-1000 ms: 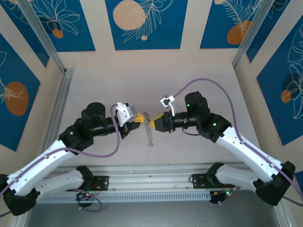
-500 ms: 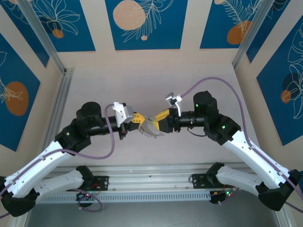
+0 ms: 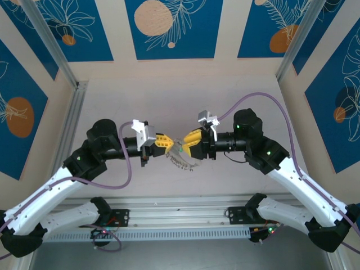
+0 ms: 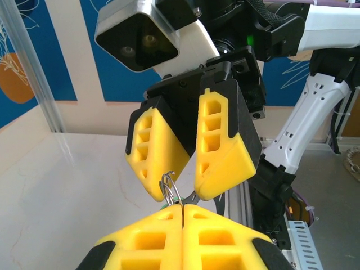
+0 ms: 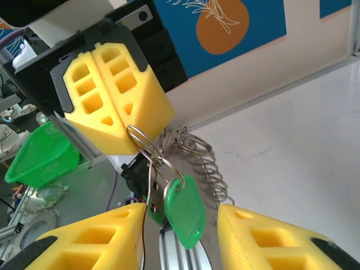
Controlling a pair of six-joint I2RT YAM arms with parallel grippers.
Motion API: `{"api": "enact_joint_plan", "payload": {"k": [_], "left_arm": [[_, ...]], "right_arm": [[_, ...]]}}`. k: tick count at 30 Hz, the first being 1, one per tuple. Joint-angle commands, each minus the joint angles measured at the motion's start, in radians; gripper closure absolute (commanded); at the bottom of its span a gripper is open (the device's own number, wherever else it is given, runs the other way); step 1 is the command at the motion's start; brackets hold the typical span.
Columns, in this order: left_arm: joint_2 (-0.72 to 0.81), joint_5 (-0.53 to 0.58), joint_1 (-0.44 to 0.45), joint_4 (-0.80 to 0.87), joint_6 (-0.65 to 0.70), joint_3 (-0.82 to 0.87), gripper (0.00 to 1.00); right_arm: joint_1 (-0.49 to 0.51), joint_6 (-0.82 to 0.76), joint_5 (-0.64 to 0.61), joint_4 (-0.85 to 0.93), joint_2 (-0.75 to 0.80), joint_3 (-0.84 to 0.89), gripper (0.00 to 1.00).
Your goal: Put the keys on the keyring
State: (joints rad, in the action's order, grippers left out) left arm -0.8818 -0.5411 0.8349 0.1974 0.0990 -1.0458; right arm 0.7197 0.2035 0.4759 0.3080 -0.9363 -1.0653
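Right wrist view: the small bright green oblong key (image 5: 185,212) hangs between the right gripper's (image 5: 181,208) parted, empty yellow fingers (image 5: 84,239), its long axis running from the ring back toward that gripper's palm. The left gripper (image 5: 125,143) is clenched tip-first on the silvery wire keyring (image 5: 194,143) with its trailing string of small loops, in the air over the middle of the grey table (image 3: 185,101). The key looks hooked on one coil, so the right arm, being nearer, probably has to work it along the wire.
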Motion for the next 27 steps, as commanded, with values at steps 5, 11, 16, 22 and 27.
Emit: {"api": "enact_joint_plan", "payload": {"k": [5, 11, 16, 22, 27], "left_arm": [[-0.008, -0.056, 0.011, -0.047, -0.017, -0.04, 1.0], [-0.023, -0.076, 0.011, -0.041, -0.019, -0.048, 1.0], [-0.022, -0.084, 0.01, -0.041, -0.023, -0.046, 1.0], [-0.024, -0.088, 0.009, -0.043, -0.028, -0.049, 1.0], [-0.034, -0.099, 0.008, -0.044, -0.034, -0.053, 1.0]], "right_arm": [[0.004, -0.052, 0.013, -0.028, -0.005, -0.03, 0.6], [0.004, -0.068, 0.043, -0.05, -0.033, -0.036, 0.6], [0.004, -0.095, 0.059, -0.064, -0.041, -0.041, 0.68], [0.006, -0.104, 0.079, -0.086, -0.038, -0.029, 0.79], [0.006, -0.122, 0.075, -0.083, -0.036, -0.027, 0.78]]}}
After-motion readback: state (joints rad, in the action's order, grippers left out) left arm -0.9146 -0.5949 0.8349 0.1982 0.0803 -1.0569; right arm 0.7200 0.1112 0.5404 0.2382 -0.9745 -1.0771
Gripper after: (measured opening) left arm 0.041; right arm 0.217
